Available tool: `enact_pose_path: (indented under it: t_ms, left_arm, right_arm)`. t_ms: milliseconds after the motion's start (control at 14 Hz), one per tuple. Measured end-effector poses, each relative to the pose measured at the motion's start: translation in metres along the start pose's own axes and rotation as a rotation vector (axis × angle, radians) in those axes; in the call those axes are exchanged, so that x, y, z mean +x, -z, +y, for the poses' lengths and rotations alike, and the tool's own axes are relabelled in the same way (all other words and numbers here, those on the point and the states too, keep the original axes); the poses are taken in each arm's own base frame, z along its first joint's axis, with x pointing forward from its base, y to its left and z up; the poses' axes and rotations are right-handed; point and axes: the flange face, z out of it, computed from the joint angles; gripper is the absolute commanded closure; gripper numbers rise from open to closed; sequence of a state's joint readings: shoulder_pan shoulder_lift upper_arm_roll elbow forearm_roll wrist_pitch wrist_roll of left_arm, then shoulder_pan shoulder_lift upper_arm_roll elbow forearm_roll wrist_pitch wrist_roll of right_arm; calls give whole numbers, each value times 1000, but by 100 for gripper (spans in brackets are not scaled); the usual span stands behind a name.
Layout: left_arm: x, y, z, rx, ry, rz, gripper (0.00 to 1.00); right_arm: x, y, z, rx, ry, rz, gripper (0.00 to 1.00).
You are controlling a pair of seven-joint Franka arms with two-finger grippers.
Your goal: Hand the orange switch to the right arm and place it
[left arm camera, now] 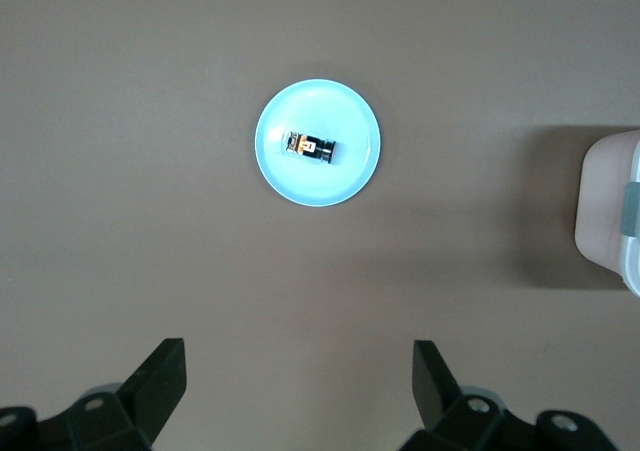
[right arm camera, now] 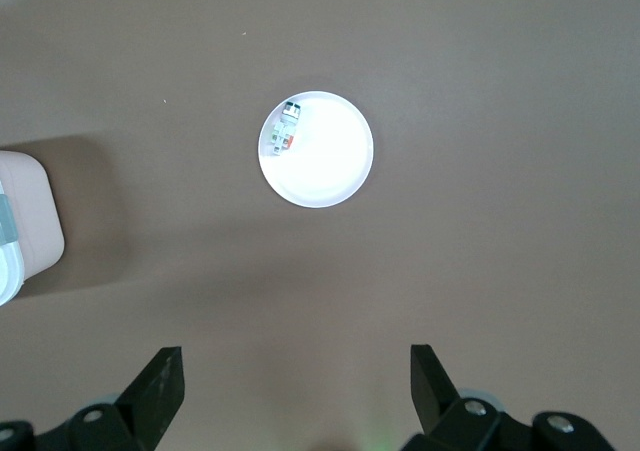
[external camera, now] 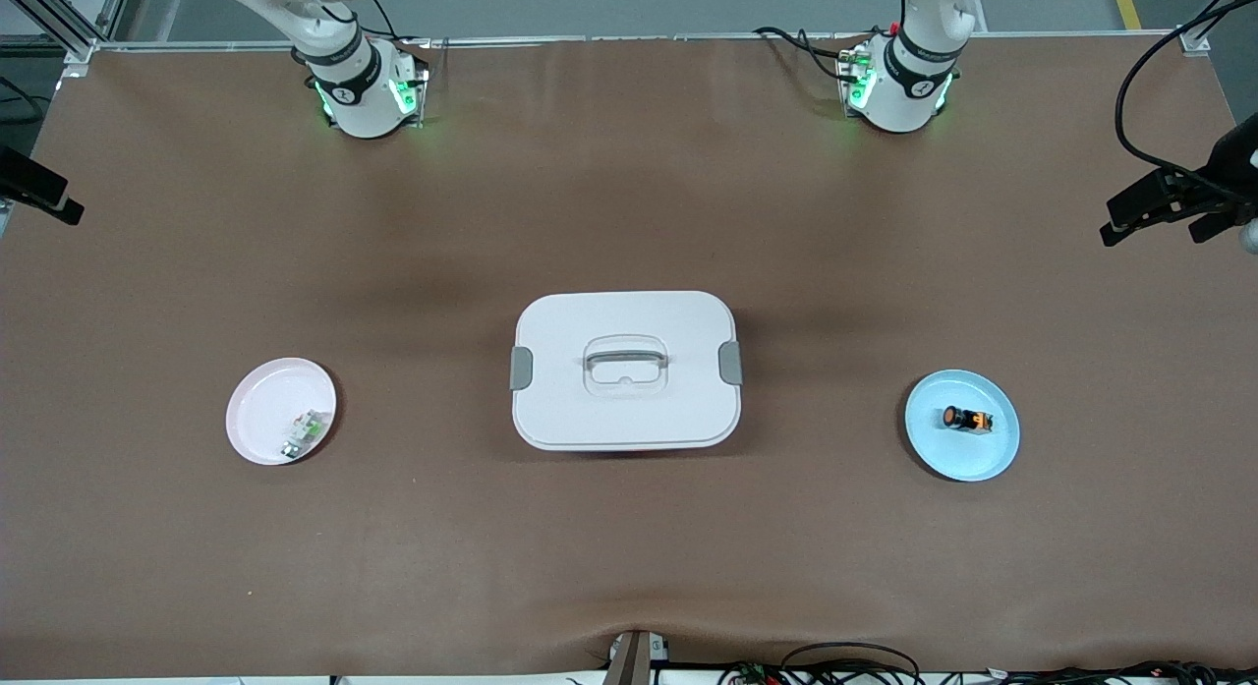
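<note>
Nothing picked yet. Left gripper (left arm camera: 295, 386) hangs open, high above the blue plate (left arm camera: 350, 171); orange switch (left arm camera: 312, 147) lies on it. Right gripper (right arm camera: 290, 386) open, waiting. You'll descend, then grasp.

Table (external camera: 629, 567): plain brown mat. Box (external camera: 626, 312): white lid, grey side clasps. Blue plate (external camera: 968, 459): pale blue. Orange switch (external camera: 966, 420): orange cap, black barrel, tan-orange rear block. Pink plate (external camera: 257, 410): pale pink. Small component (external camera: 304, 435): white and green. Left gripper (left arm camera: 300, 386), right gripper (right arm camera: 298, 386): black fingers.
</note>
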State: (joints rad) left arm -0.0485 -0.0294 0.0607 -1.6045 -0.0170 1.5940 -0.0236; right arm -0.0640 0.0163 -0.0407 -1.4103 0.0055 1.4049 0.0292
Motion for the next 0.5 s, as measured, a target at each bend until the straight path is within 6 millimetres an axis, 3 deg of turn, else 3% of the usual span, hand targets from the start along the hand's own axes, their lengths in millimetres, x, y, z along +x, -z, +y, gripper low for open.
enact_pose_path:
  t_ms: [286, 501]
  left_arm:
    - [15, -29, 0, 4, 2, -49, 0]
    - [36, -67, 1, 9, 3, -77, 0]
  right_arm:
    - [0, 0, 0, 0, 0, 0, 0]
    - [0, 0, 0, 0, 0, 0, 0]
